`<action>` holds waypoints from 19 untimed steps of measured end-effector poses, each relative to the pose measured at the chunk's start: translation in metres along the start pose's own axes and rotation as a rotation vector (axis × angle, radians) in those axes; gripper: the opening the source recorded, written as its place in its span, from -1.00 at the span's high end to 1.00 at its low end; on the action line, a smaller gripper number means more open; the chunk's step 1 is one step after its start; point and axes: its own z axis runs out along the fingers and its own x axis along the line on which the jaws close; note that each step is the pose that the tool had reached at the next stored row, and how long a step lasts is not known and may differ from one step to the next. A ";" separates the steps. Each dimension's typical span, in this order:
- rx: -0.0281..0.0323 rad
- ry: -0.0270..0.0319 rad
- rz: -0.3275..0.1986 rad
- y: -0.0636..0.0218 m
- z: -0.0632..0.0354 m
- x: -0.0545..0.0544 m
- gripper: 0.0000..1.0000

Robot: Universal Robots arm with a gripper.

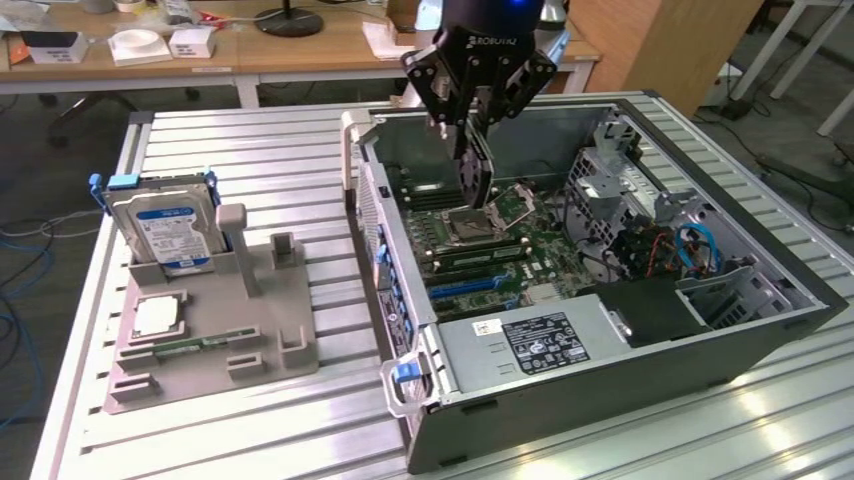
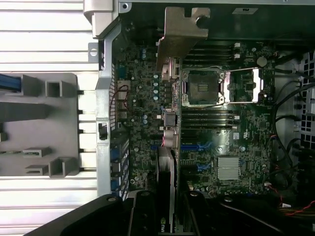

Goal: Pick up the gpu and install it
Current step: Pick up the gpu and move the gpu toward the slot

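Silvery metal is catching the wrist camera: the bracket end of the gpu is showing at the top of the view, and the dark card is running edge-on back between the black fingers of the pincer. The pincer is gripping the gpu by its upper edge, jaws closed on the board. This view is also giving the motherboard from straight above, with the open CPU socket just beside the card's line and the blue slots near it. The exterior view is showing the height: the pincer is hanging over the open computer case, the gpu is hanging upright beneath it, and its lower edge is appearing clear of the board, not seated in a slot. To the exterior view's left, the grey holder is sitting on the slatted bench, carrying the hard drive upright and a memory stick standing on its long edge.
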 end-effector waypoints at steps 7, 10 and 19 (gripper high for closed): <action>0.0001 0.0001 0.000 0.0002 0.0001 -0.009 0.47; 0.0001 0.0000 0.000 0.0003 0.0002 -0.012 0.47; 0.0001 0.0001 0.000 0.0007 0.0005 -0.025 0.47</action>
